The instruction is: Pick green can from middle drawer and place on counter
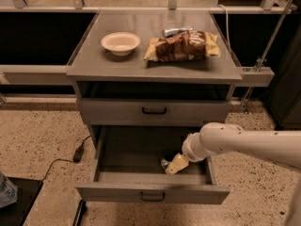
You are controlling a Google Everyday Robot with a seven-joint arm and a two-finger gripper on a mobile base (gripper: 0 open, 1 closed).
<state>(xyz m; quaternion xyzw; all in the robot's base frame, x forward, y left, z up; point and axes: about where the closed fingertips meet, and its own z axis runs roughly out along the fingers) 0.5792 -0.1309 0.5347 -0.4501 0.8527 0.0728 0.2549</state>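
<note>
The middle drawer (108, 149) is pulled open below the closed drawer, and its inside is dark grey. My gripper (176, 165) reaches down into it at the front right, on the end of the white arm (235, 142) that comes in from the right. A small can (164, 163) shows just left of the gripper on the drawer floor, touching it or very close and mostly hidden by it. The counter (94, 62) is the grey top of the cabinet.
On the counter stand a cream bowl (121, 43), a brown and yellow chip bag (182, 46) and a silver can (176, 31) behind the bag. A closed drawer (154, 111) sits above the open one. A black cable (70, 158) lies on the speckled floor at left.
</note>
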